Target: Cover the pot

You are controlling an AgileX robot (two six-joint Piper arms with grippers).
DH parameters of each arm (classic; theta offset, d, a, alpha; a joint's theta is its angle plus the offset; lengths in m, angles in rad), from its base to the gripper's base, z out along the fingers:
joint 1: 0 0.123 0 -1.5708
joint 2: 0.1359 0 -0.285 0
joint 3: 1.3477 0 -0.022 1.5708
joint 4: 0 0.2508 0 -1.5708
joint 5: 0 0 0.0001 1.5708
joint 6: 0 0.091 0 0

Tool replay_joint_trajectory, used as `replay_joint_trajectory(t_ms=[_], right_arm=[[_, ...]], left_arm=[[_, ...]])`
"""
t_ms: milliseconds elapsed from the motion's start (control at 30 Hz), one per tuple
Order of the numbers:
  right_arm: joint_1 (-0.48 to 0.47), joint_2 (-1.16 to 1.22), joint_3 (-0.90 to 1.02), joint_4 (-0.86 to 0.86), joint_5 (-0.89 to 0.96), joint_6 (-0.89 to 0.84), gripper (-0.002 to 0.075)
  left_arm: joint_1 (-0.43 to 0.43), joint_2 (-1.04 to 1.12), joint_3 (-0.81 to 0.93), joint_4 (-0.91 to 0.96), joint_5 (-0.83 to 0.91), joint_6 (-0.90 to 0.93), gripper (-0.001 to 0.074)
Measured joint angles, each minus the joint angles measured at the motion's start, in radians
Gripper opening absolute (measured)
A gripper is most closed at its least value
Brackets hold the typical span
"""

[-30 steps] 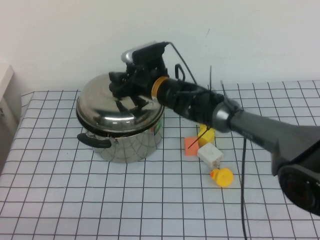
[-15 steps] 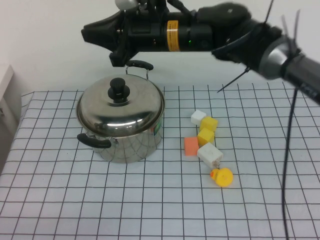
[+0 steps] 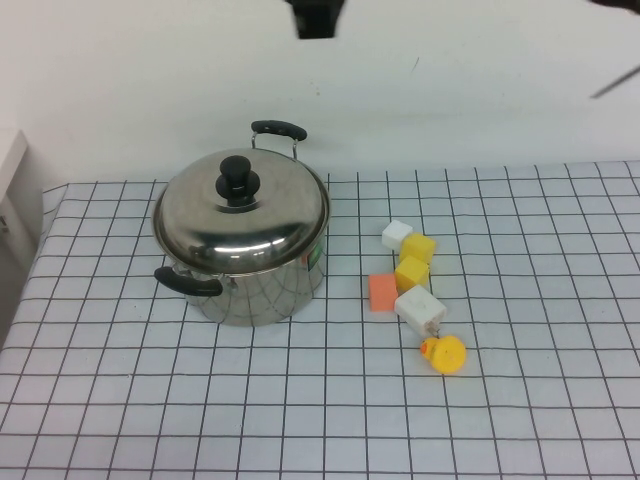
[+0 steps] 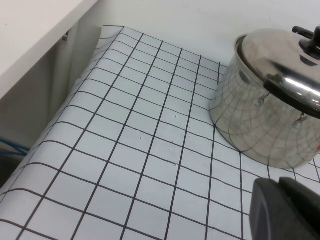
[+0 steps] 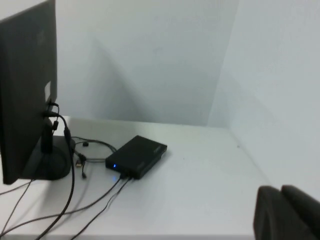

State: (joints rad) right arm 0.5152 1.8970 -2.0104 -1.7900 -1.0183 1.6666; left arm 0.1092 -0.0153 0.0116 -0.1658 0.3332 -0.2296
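High view, left wrist share pot (image 3: 255, 270).

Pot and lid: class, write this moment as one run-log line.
pot: lid on | left gripper: well in front of pot | right gripper: raised off table, facing a desk | blocks, duck: right of pot

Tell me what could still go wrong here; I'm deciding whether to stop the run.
1. The right gripper is high above the table; a careless return sweep could clip the lid by its knob.
2. The lid's seating on the pot can't be confirmed all round; a nudge might slide it.
3. The left gripper sits well in front of the pot and could bump it only if it moved in.
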Motion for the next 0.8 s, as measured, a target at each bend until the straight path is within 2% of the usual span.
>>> replay_joint_trajectory(t_ms=[200, 467, 700, 800], right_arm=[[-0.034, -0.211, 0.315, -0.002, 0.055, -0.043, 0.0008], [-0.035, -0.576, 0.825, 0.002, 0.412, -0.102, 0.0006], [-0.035, -0.795, 1.095, 0.014, 0.707, -0.103, 0.0005], [-0.035, -0.901, 1.182, 0.018, 0.778, -0.098, 0.0004]], left_arm=[[0.000, 0.000, 0.000, 0.000, 0.000, -0.004, -0.0003], [0.000, 0.000, 0.000, 0.000, 0.000, -0.004, -0.0003], [0.000, 0.000, 0.000, 0.000, 0.000, -0.004, -0.0003], [0.000, 0.000, 0.000, 0.000, 0.000, -0.004, -0.0003]])
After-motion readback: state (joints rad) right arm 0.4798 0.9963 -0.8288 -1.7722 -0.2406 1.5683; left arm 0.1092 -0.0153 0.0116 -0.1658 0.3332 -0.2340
